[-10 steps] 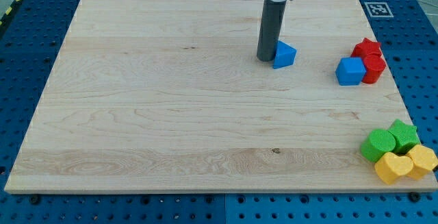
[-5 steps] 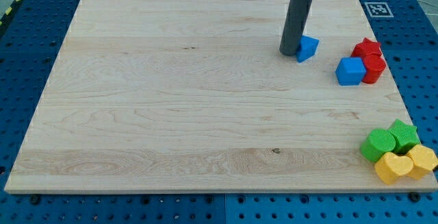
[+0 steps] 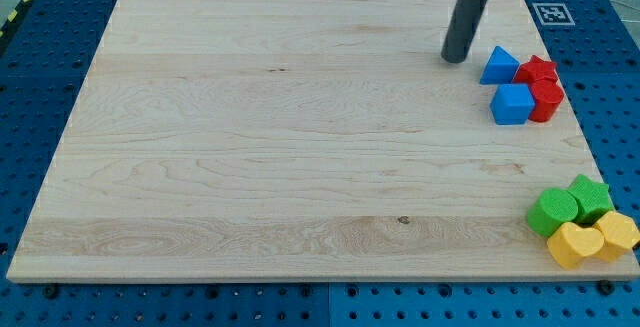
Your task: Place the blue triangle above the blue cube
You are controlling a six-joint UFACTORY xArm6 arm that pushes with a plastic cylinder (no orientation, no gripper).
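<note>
The blue triangle [image 3: 499, 66] lies near the board's right edge, just above the blue cube [image 3: 512, 104] and touching the red star [image 3: 538, 68]. My tip [image 3: 455, 60] stands on the board a short way to the left of the blue triangle, with a small gap between them. The dark rod rises from the tip out of the view's top.
A red cylinder [image 3: 547, 98] sits right of the blue cube, under the red star. At the lower right corner lie a green cylinder [image 3: 553, 211], a green star [image 3: 590, 197], a yellow heart [image 3: 574, 244] and a yellow block [image 3: 616, 234]. The wooden board [image 3: 250, 147] has a marker tag [image 3: 551, 13] beside its top right corner.
My tip moved right and slightly up, pushing the blue triangle right until it sits above the blue cube against the red star. The tip now stands apart from the triangle.
</note>
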